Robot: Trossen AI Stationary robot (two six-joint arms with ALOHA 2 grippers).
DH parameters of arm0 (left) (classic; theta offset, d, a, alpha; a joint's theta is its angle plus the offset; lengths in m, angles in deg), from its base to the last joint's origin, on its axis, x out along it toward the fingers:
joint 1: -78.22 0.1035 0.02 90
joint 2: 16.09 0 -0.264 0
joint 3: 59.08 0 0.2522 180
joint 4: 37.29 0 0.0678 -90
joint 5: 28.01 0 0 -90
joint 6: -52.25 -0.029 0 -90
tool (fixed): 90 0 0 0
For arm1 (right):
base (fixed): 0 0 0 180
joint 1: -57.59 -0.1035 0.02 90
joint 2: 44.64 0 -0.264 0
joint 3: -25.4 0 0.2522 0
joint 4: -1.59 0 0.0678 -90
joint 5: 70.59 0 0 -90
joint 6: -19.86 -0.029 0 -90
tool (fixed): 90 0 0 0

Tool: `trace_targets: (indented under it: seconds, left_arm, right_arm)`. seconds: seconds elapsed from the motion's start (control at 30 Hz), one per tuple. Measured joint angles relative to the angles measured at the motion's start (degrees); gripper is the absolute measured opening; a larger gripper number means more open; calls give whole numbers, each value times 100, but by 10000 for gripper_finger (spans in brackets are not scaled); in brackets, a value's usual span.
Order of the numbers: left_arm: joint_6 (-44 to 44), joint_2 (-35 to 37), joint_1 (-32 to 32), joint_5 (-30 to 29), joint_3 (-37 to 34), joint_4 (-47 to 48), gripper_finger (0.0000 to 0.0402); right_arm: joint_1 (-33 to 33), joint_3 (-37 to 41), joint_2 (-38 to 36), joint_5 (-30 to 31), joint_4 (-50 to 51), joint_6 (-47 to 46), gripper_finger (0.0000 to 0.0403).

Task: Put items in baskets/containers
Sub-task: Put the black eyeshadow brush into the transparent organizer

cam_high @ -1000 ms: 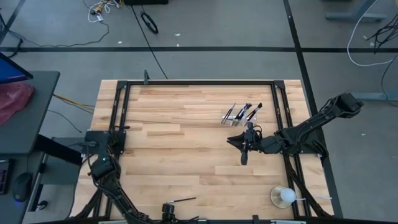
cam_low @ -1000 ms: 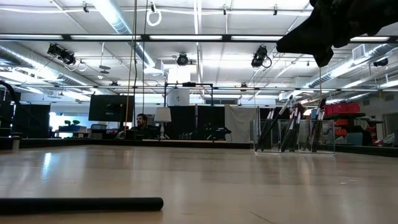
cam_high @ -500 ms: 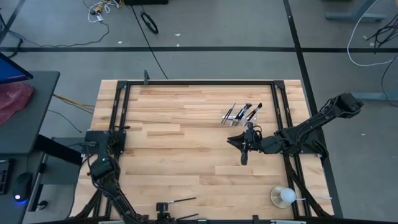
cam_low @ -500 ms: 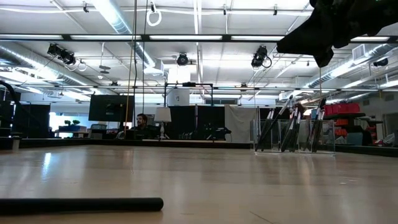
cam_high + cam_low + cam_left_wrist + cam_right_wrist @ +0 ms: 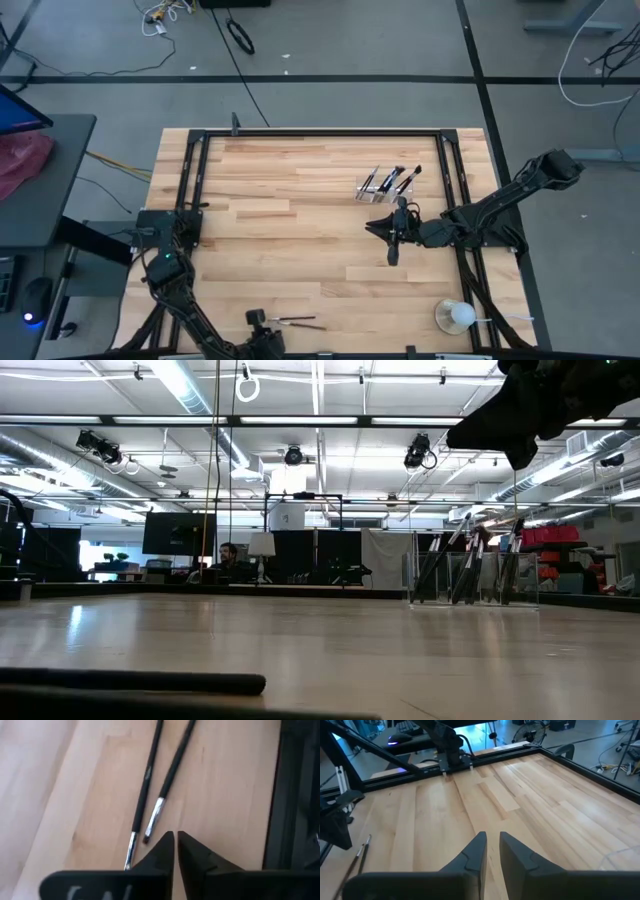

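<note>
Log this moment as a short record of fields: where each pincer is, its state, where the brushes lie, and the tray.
left pincer: at the table's near edge, fingers nearly shut, holding nothing
loose brushes: two, lying side by side on the wood just ahead of the left pincer
right pincer: mid-table on the right side, fingers close together, holding nothing
clear tray: just beyond the right pincer, already holding several brushes
small lamp: near right corner, with a white globe on a round base
table: light wood planks with a black frame
</note>
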Motion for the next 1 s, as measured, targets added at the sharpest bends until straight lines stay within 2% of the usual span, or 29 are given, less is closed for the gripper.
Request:
trace_targets:
  seconds: [0.13, 0.27, 0.43, 0.6, 0.77, 0.87, 0.93, 1.0]
  left_arm:
    - [78, 0, 19, -357, 0, -7, 20]
    - [447, 0, 61, -759, 2, 167, 40]
    - [573, 0, 74, -966, 4, 236, 97]
    - [1648, 0, 61, -1114, 7, 1168, 166]
    - [2306, 150, 66, -1329, 4, 2013, 201]
    - [2366, 216, 83, -1355, 7, 2268, 199]
    - [2377, 219, 104, -1347, 7, 2448, 193]
    - [2406, 237, 128, -1397, 1, 2650, 186]
  right_arm:
    - [0, 0, 0, -33, 21, -10, 52]
    - [-2, 0, 2, -152, 19, -86, 52]
    - [-2, 0, 172, -299, -52, -282, 52]
    - [-4, 0, 693, -323, -284, -563, 52]
    - [-42, 0, 1464, -948, -1364, -463, 52]
    - [-185, 2, 1986, -1497, -2431, -87, 52]
    - [-313, -28, 2316, -1684, -3042, 144, 52]
    - [-436, -196, 2597, -1695, -3218, 313, 52]
